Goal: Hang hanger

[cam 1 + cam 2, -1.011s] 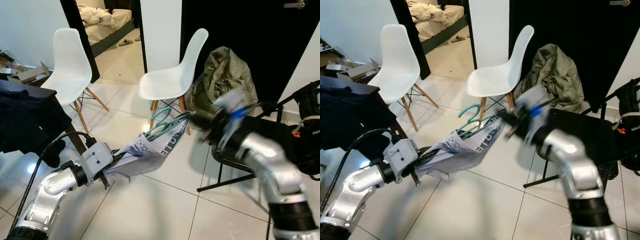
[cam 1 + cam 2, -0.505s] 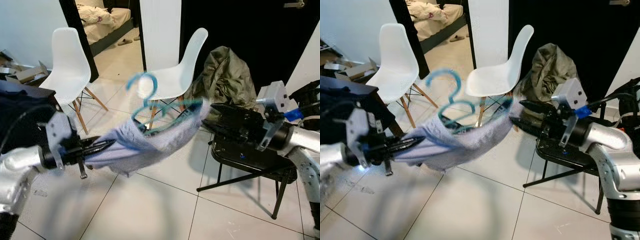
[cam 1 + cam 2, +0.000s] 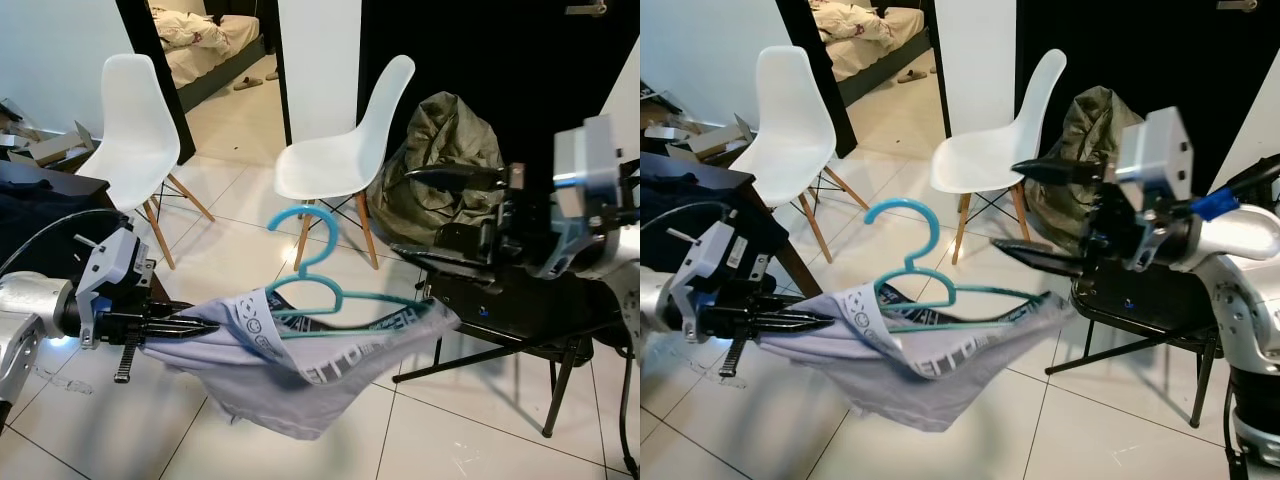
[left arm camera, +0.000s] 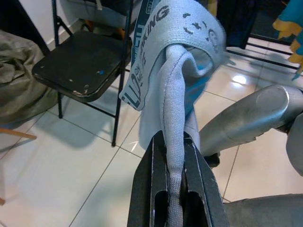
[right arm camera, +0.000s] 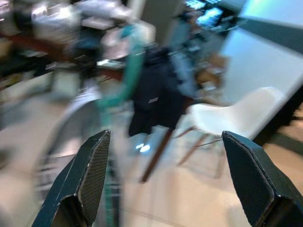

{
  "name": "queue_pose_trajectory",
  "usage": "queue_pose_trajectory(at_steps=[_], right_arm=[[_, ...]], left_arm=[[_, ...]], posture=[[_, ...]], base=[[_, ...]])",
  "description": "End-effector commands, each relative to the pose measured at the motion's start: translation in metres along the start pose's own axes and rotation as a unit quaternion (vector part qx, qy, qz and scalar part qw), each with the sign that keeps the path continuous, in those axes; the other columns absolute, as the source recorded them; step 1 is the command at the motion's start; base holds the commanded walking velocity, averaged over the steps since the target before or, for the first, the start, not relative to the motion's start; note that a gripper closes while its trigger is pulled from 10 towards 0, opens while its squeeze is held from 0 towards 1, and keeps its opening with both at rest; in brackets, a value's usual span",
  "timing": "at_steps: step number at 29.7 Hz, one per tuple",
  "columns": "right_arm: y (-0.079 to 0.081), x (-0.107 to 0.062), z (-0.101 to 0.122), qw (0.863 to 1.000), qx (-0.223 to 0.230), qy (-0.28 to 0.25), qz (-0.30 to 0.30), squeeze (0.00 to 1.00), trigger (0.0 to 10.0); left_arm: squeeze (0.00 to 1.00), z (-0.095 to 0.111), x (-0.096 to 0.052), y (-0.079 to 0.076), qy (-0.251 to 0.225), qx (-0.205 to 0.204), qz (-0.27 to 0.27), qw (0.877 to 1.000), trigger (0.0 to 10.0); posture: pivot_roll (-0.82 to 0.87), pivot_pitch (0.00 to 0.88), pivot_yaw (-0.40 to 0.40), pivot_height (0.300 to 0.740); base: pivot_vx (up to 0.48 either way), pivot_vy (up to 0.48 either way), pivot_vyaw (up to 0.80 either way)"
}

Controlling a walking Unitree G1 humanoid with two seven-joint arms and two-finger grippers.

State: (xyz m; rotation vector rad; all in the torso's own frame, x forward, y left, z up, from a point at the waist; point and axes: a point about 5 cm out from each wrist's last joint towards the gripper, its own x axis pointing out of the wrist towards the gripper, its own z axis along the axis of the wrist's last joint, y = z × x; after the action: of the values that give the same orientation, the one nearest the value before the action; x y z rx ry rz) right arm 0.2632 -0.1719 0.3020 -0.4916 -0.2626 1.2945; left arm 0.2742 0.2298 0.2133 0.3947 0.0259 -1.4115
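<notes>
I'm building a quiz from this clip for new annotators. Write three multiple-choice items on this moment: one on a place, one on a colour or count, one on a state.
1. Where is the hanger?
A. On a chair seat
B. Inside the grey garment, hook sticking up
C. On the floor

2. How many white chairs stand behind it?
A. One
B. Two
C. Four

3. How are the grippers?
A. Left gripper shut on the garment, right gripper open
B. Both open
C. Both shut on the hanger

Answers:
1 B: the teal bar runs through the cloth and the hook rises above it.
2 B: one white chair on the left, another white chair in the middle.
3 A: the left wrist view shows cloth pinched between the fingers; the right fingers stand wide apart.
</notes>
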Motion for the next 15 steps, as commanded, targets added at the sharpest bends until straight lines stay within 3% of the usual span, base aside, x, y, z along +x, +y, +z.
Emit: queue_pose_trajectory(at_steps=[1,5,11,12,13,14,15], right_arm=[[0.009,0.008,-0.005,0.999,-0.001,0.020,0.032,0.00,10.0],[0.022,0.022,-0.026,0.996,0.032,0.059,0.062,0.00,10.0],[0.029,0.030,-0.032,0.993,0.058,0.066,0.082,0.00,10.0],[0.028,0.032,-0.034,0.992,0.061,0.072,0.080,0.00,7.5],[0.027,0.033,-0.036,0.992,0.062,0.076,0.077,0.00,7.5],[0.025,0.035,-0.038,0.993,0.060,0.081,0.068,0.00,0.0],[0.024,0.035,-0.039,0.993,0.063,0.084,0.059,0.00,0.0]], left_arm=[[0.00,0.006,0.002,0.001,-0.002,0.008,-0.012,1.000,10.0],[0.00,0.012,0.008,0.002,-0.017,0.017,-0.027,0.999,10.0],[0.00,0.018,0.014,0.003,-0.027,0.028,-0.045,0.998,10.0],[0.00,0.021,0.015,0.004,-0.030,0.032,-0.049,0.998,10.0],[0.00,0.022,0.016,0.004,-0.032,0.034,-0.051,0.998,10.0],[0.00,0.024,0.017,0.004,-0.034,0.038,-0.055,0.997,10.0],[0.00,0.026,0.018,0.004,-0.036,0.040,-0.057,0.997,10.0]], posture=[[-0.05,0.075,0.046,0.740],[-0.05,0.078,0.041,0.740],[-0.05,0.079,0.040,0.740],[-0.05,0.079,0.041,0.740],[-0.05,0.079,0.041,0.740],[-0.05,0.079,0.040,0.740],[-0.05,0.079,0.042,0.740]], base=[[0.000,0.000,0.00],[0.000,0.000,0.00],[0.000,0.000,0.00],[0.000,0.000,0.00],[0.000,0.000,0.00],[0.000,0.000,0.00],[0.000,0.000,0.00]])
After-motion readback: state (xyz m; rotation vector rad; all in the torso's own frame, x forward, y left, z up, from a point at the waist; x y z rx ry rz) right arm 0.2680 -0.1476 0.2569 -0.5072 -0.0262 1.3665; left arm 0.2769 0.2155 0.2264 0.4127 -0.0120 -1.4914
